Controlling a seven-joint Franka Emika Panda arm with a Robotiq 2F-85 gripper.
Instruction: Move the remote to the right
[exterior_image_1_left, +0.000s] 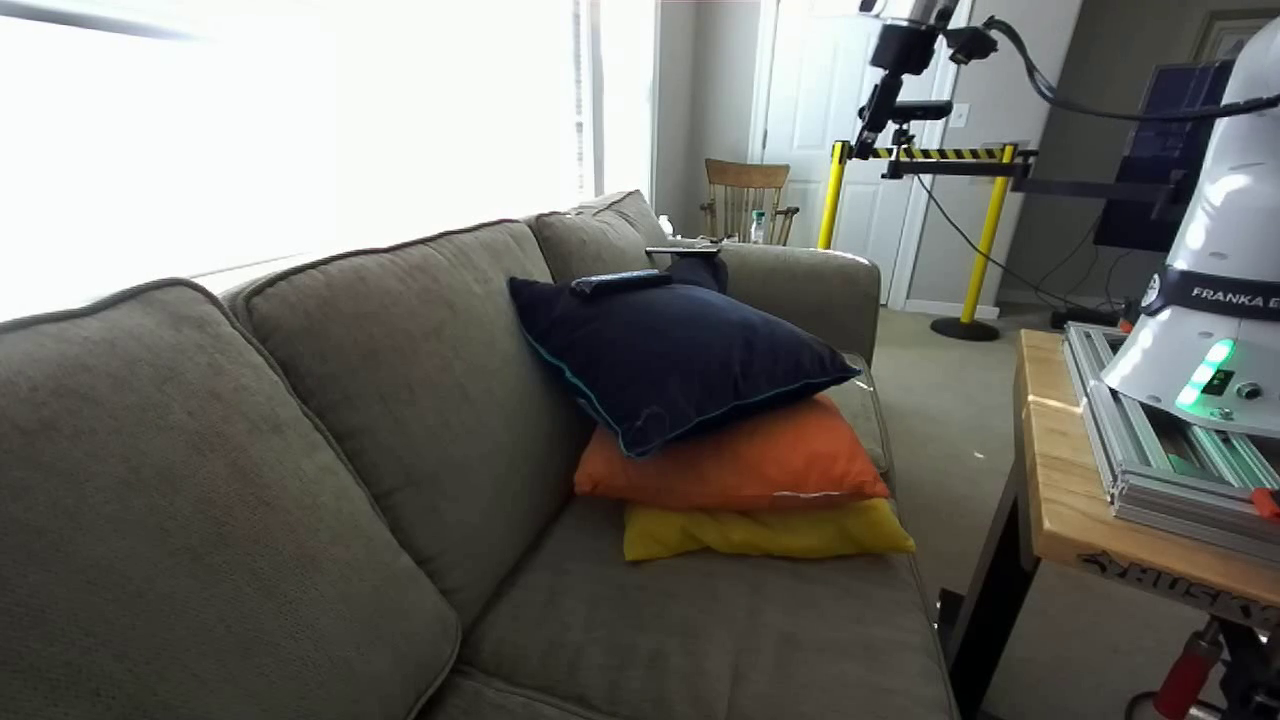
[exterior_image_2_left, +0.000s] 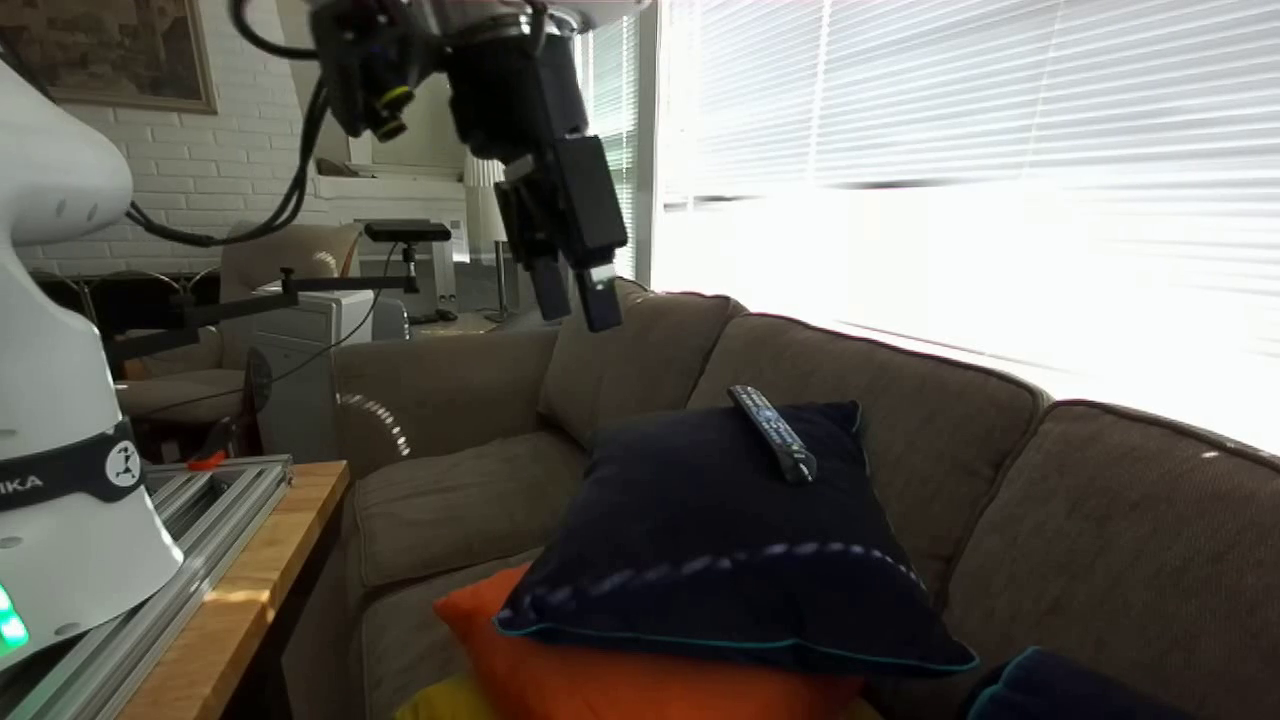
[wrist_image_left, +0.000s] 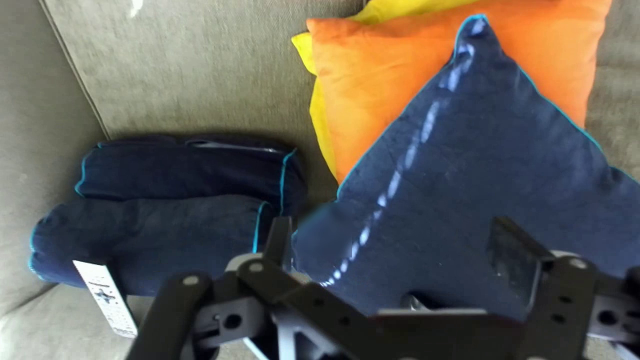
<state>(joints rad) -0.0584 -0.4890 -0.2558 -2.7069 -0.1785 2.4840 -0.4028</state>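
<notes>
The remote, a slim dark bar with buttons, lies on the upper part of the large navy pillow in both exterior views (exterior_image_1_left: 620, 283) (exterior_image_2_left: 774, 434). In the wrist view only one end of the remote (wrist_image_left: 414, 302) shows; the gripper's body hides the rest. My gripper (exterior_image_2_left: 577, 298) is open and empty, in the air well above the pillow; it also shows in the other outside picture (exterior_image_1_left: 868, 135). In the wrist view its fingers (wrist_image_left: 392, 234) are wide apart, with only navy cloth below between them. The remote lies toward the bottom of that view, beyond the finger gap.
The navy pillow (exterior_image_2_left: 680, 500) rests tilted on an orange pillow (exterior_image_1_left: 730, 465) and a yellow pillow (exterior_image_1_left: 770, 530) on the couch (exterior_image_1_left: 700, 630). Rolled navy pillows (wrist_image_left: 150, 220) lie beside the stack, with a second, pale-looking remote (wrist_image_left: 106, 297) on them. The couch back rises behind.
</notes>
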